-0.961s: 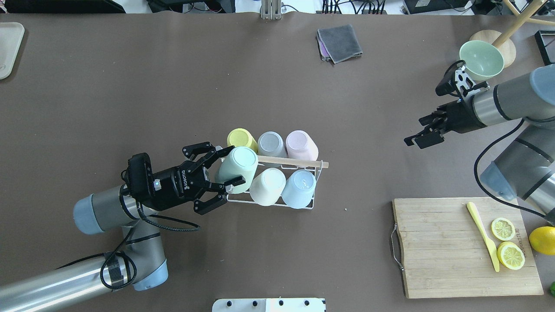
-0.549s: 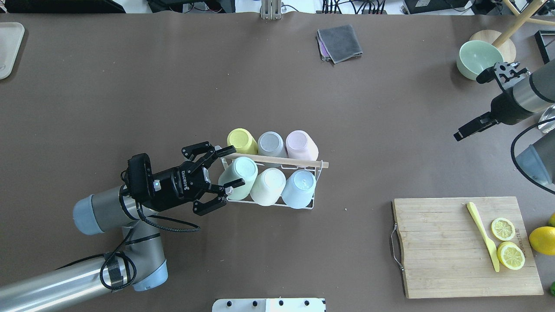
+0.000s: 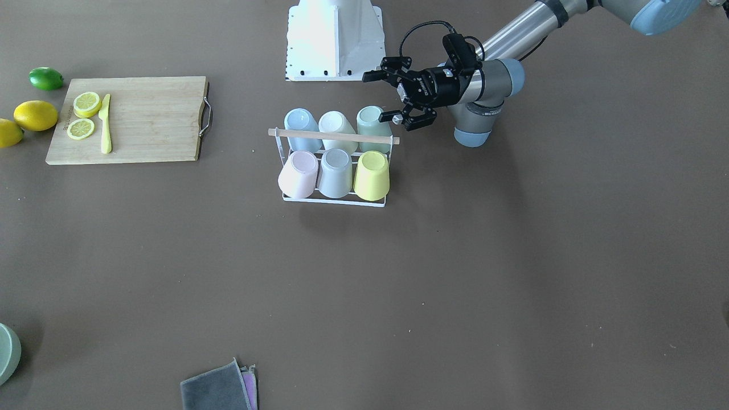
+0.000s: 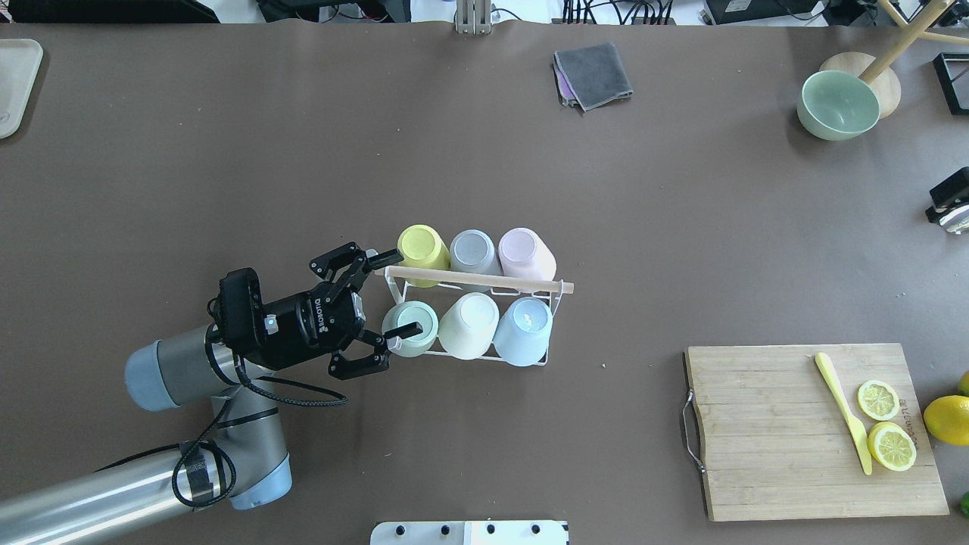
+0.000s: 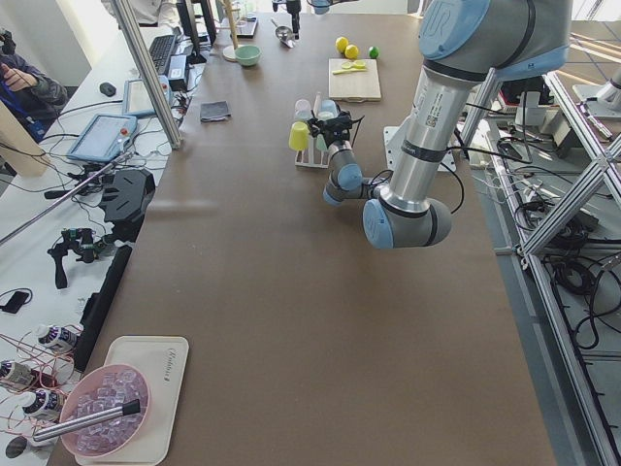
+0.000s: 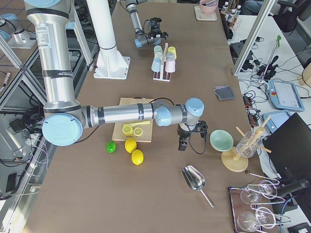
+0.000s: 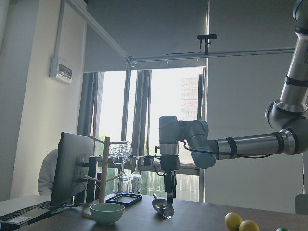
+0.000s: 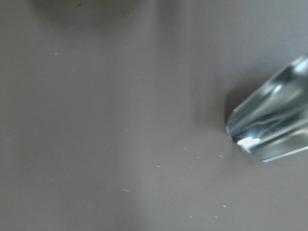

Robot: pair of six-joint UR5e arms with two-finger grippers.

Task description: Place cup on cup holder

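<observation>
The cup holder (image 4: 484, 281), a white wire rack with a wooden bar, holds several upturned cups. The pale green cup (image 4: 409, 330) sits upside down on its near-left peg, also seen as the green cup (image 3: 371, 119) beside the cup holder bar (image 3: 333, 135). My left gripper (image 4: 406, 291) is open at the rack's left end. One fingertip lies by the green cup and the other reaches toward the yellow cup (image 4: 418, 245), gripping nothing. In the front view the left gripper (image 3: 377, 95) spreads wide beside the rack. Only a black part of my right gripper (image 4: 949, 207) shows at the table's right edge.
A cutting board (image 4: 764, 431) with a yellow knife (image 4: 842, 412) and lemon halves lies front right, a whole lemon (image 4: 946, 418) beside it. A green bowl (image 4: 837, 104) and grey cloth (image 4: 592, 74) sit at the back. A metal scoop (image 8: 272, 120) lies under the right wrist.
The green cup has sunk down onto the rack's peg. My left gripper has drawn slightly back with its fingers spread. The right arm has pulled away to the table's right edge.
</observation>
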